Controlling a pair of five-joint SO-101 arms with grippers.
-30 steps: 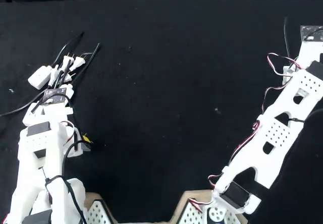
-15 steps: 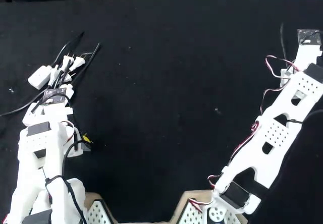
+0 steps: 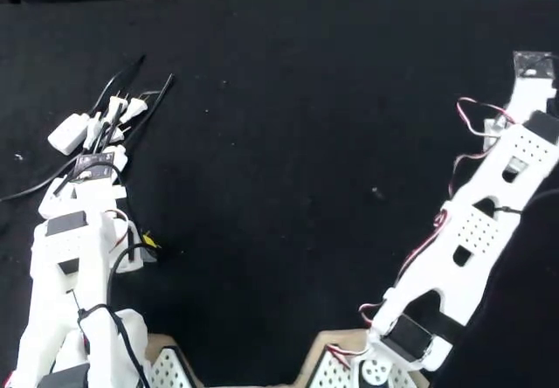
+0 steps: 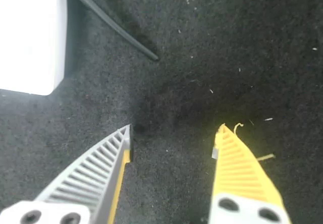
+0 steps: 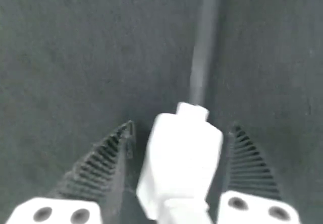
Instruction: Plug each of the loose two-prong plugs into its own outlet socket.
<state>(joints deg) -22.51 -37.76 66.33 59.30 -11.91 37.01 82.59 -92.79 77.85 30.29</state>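
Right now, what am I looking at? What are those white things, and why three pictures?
Those are two white robot arms, the left arm and the right arm, at a table with a black cloth. One picture looks down from above. The other two come from small cameras on each arm's wrist, so you see their pincers close up. Near the left arm lies a bunch of white plugs and black cables. The left gripper is open over bare cloth, near a white block. The right gripper is open too, with a white plug between its fingers, its cable running away.
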